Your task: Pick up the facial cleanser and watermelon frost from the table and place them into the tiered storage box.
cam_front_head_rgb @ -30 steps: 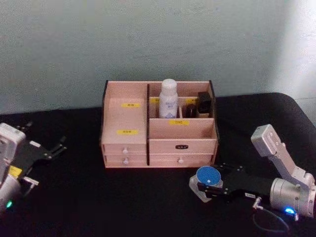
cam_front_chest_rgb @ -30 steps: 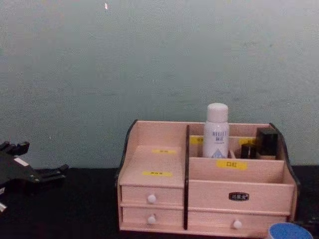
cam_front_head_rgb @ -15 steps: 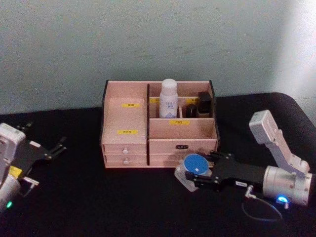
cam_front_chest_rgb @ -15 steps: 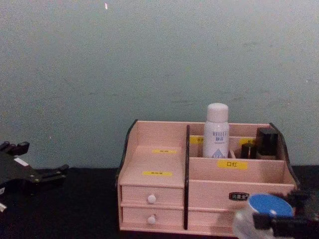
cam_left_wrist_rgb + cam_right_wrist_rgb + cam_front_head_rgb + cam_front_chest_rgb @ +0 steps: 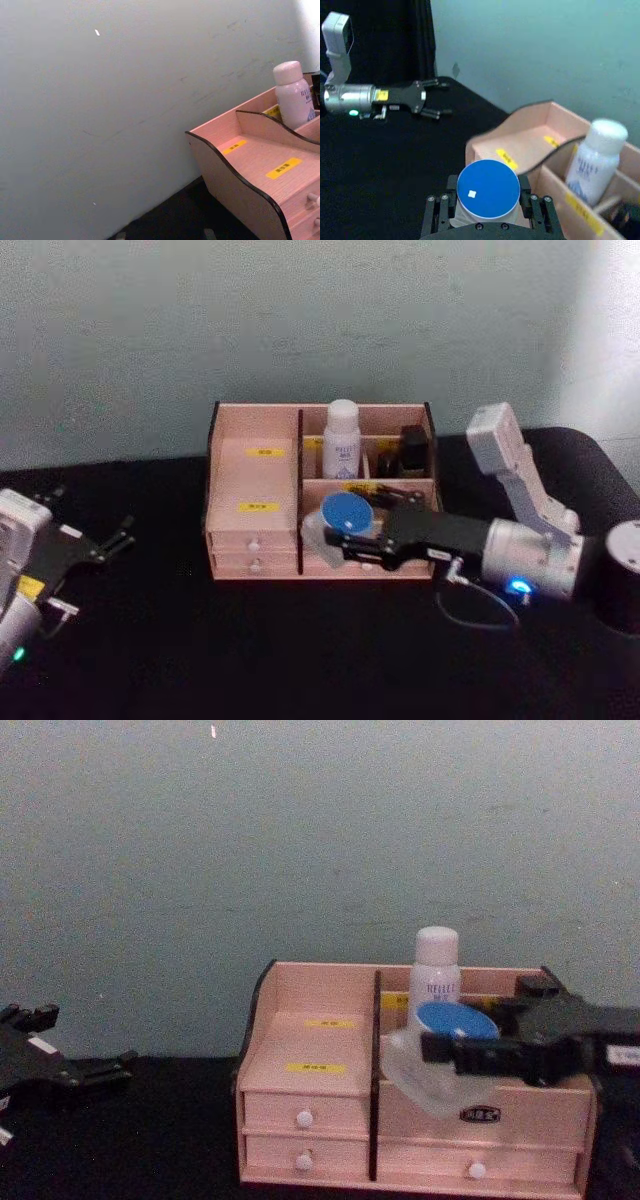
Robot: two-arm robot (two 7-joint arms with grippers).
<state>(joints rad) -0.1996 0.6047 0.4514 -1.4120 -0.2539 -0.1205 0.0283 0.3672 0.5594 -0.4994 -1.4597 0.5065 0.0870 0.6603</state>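
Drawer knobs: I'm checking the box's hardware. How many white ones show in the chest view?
3: upper left knob, lower left knob, lower right knob, all on the tiered storage box front.

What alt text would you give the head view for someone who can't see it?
The right claw holds a blue-lidded jar raised before the right half of the pink tiered storage box on a black table. A white bottle stands in a rear compartment; the left claw sits open at far left.
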